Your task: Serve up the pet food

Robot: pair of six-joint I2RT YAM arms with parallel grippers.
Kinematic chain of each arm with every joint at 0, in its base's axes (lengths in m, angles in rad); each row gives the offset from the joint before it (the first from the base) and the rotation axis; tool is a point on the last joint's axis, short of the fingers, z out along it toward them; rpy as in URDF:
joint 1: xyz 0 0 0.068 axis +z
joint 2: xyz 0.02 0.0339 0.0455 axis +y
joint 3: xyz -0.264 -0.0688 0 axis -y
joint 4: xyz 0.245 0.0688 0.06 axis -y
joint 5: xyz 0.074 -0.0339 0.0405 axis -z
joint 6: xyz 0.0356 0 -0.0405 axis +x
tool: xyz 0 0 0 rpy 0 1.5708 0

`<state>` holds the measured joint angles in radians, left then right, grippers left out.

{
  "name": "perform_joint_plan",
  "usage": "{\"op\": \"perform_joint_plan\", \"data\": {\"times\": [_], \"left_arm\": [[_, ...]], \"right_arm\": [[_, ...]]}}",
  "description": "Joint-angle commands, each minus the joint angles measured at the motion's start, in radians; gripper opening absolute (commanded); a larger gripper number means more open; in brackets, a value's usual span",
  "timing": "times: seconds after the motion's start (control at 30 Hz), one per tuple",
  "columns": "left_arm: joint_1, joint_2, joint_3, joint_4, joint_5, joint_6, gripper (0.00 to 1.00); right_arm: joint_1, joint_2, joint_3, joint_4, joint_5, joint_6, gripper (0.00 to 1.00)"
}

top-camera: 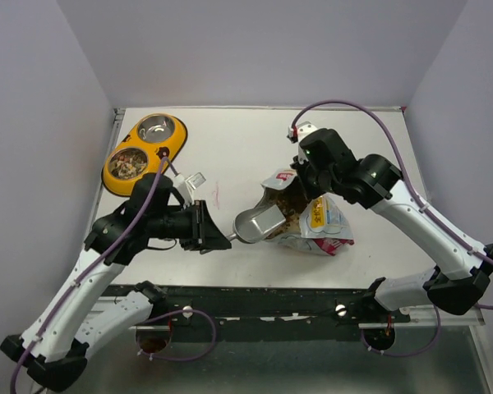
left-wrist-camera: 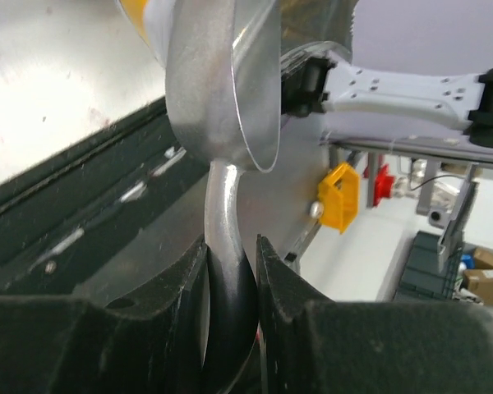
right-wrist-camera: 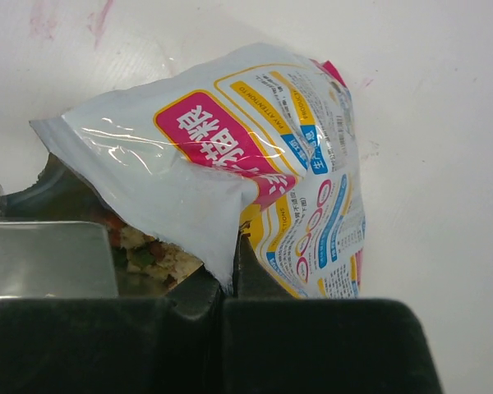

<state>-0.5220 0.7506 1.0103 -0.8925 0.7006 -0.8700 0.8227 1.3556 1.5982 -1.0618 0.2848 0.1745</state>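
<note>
White surface (top-camera: pixel 230 148): left gripper (left-wrist-camera: pixel 230 263) clamps scoop (top-camera: pixel 259 223), right gripper (right-wrist-camera: pixel 228 283) pinches pouch (right-wrist-camera: pixel 230 148) open; we should drive scoop level into kibble (right-wrist-camera: pixel 148 250).

Count, top view:
- 2 arms: left arm (top-camera: pixel 107 246) lower left, right arm (top-camera: pixel 419 217) right side.
- 2 grippers: left gripper (top-camera: pixel 219 235) and right gripper (top-camera: pixel 300 190), both mid-frame.
- 1 food pouch (top-camera: pixel 327 223), centre-right.
- 1 metal scoop (top-camera: pixel 259 223), centre.
- 1 yellow double bowl (top-camera: pixel 148 148), upper left, with 2 steel cups (top-camera: pixel 156 128). 1 of them holds kibble (top-camera: pixel 129 164).
- Kibble pieces: too small to count.
- 2 purple cables (top-camera: pixel 345 104).
- 1 table (top-camera: pixel 246 148).
</note>
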Motion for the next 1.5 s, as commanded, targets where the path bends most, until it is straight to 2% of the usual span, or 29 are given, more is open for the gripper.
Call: {"op": "perform_joint_plan", "data": {"times": [0.0, 0.1, 0.17, 0.3, 0.7, 0.8, 0.93, 1.03, 1.17, 1.47], "left_arm": [[-0.162, 0.186, 0.197, -0.186, -0.232, 0.011, 0.0], [-0.213, 0.254, 0.238, -0.226, -0.317, -0.018, 0.0], [-0.213, 0.273, 0.24, -0.238, -0.348, -0.029, 0.0], [-0.214, 0.343, 0.339, -0.327, -0.437, -0.012, 0.0], [-0.228, 0.571, 0.441, -0.313, -0.454, 0.083, 0.0], [-0.246, 0.663, 0.496, -0.243, -0.454, 0.095, 0.0], [-0.253, 0.788, 0.481, -0.042, -0.319, 0.062, 0.0], [-0.262, 0.849, 0.488, 0.046, -0.309, 0.062, 0.0], [-0.26, 0.84, 0.459, 0.13, -0.3, 0.098, 0.0], [-0.253, 0.537, 0.105, 0.444, -0.164, 0.112, 0.0]], "right_arm": [[0.004, -0.019, -0.027, 0.25, -0.093, -0.013, 0.01], [0.003, -0.018, -0.04, 0.276, -0.107, -0.009, 0.01], [0.003, -0.015, -0.038, 0.289, -0.114, -0.006, 0.01], [0.006, -0.003, -0.029, 0.292, -0.122, 0.008, 0.01], [0.044, 0.007, -0.078, 0.312, -0.114, 0.042, 0.01], [0.043, -0.003, -0.101, 0.327, -0.13, 0.057, 0.01], [0.044, -0.03, -0.147, 0.352, -0.136, 0.088, 0.01], [0.044, -0.049, -0.152, 0.341, -0.116, 0.106, 0.01], [0.043, -0.096, -0.176, 0.324, -0.067, 0.126, 0.01], [0.043, -0.164, -0.231, 0.287, 0.089, 0.169, 0.0]]}}
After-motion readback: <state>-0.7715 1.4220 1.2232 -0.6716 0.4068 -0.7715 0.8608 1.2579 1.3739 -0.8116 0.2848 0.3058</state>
